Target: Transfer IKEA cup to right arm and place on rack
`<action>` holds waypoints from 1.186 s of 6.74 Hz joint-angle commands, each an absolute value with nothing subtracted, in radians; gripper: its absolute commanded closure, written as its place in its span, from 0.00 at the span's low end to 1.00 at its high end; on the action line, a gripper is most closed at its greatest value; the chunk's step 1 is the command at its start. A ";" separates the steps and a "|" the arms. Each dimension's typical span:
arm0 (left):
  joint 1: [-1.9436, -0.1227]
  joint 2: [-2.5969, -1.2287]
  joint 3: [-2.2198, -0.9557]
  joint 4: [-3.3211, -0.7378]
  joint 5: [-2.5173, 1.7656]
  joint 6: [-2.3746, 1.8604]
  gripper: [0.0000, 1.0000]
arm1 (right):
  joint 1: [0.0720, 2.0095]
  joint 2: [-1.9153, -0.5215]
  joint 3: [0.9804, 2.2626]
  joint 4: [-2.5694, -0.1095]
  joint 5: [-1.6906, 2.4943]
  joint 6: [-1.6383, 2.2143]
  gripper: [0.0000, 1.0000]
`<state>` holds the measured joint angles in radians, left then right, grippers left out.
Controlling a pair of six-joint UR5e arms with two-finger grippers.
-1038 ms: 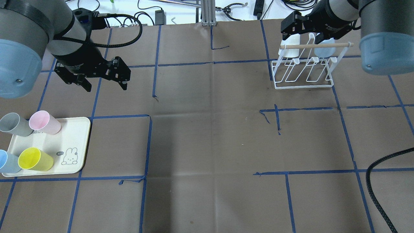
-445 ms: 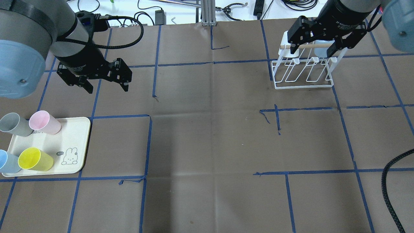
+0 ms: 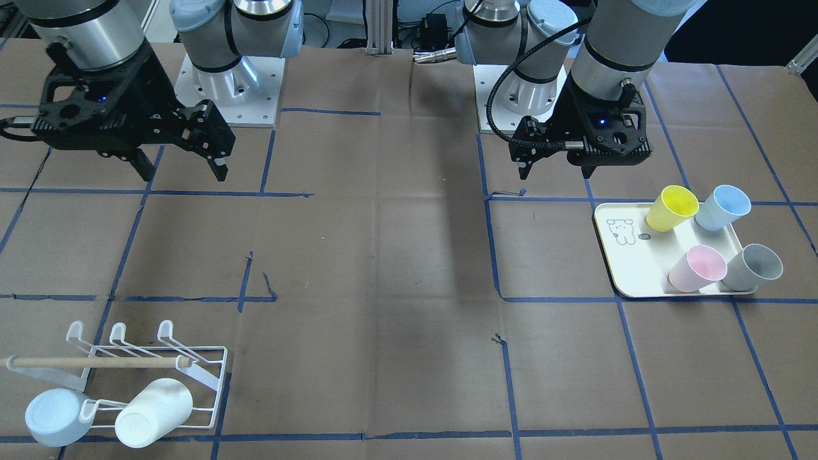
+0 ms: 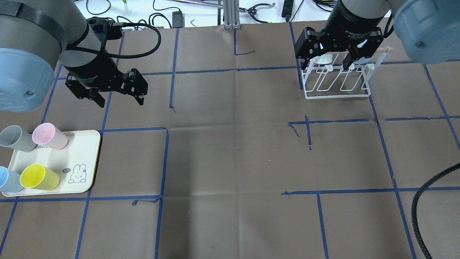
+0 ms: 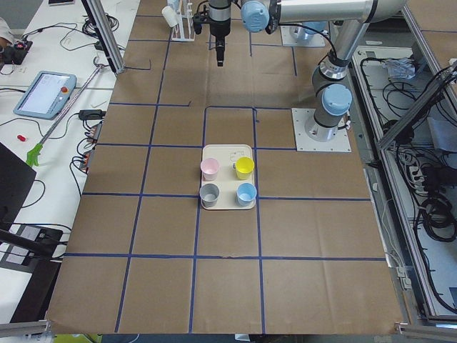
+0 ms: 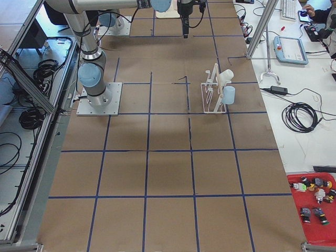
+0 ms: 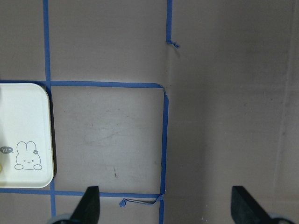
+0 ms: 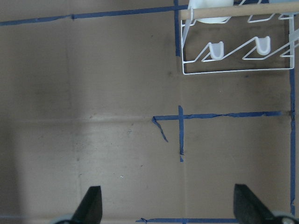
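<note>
While left pincer [image 4: 121,103] & right pincer [image 4: 326,67] hang spread, 4 cups [image 4: 50,136] sit on tray [image 4: 85,158], 2 on rack [image 4: 337,94].

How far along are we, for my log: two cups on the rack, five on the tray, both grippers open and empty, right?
The tray holds four cups, not five: yellow, blue, pink, grey, in the exterior front-facing view. The rest stands.

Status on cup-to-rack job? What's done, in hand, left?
Done: white cup and bluish cup sit on the rack. In hand: nothing; left gripper and right gripper open, empty. Left: yellow cup, blue cup, pink cup, grey cup on the tray.
</note>
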<state>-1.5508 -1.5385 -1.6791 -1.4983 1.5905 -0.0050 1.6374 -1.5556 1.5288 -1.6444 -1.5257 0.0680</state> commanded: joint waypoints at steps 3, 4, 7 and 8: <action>-1.551 -1.539 -1.680 -1.497 1.591 0.003 0.01 | 1.645 -1.664 1.634 -1.644 -1.548 0.075 0.00; -1.551 -1.539 -1.680 -1.497 1.591 0.003 0.01 | 1.644 -1.663 1.638 -1.646 -1.543 0.078 0.00; -1.549 -1.540 -1.680 -1.497 1.589 0.003 0.01 | 1.635 -1.655 1.640 -1.646 -1.543 0.077 0.00; -1.549 -1.540 -1.680 -1.497 1.591 0.005 0.01 | 1.635 -1.654 1.640 -1.647 -1.546 0.075 0.00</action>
<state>-1.5497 -1.5396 -1.6797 -1.4972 1.5897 0.0035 1.6360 -1.6553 1.6395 -1.6463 -1.5444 0.0763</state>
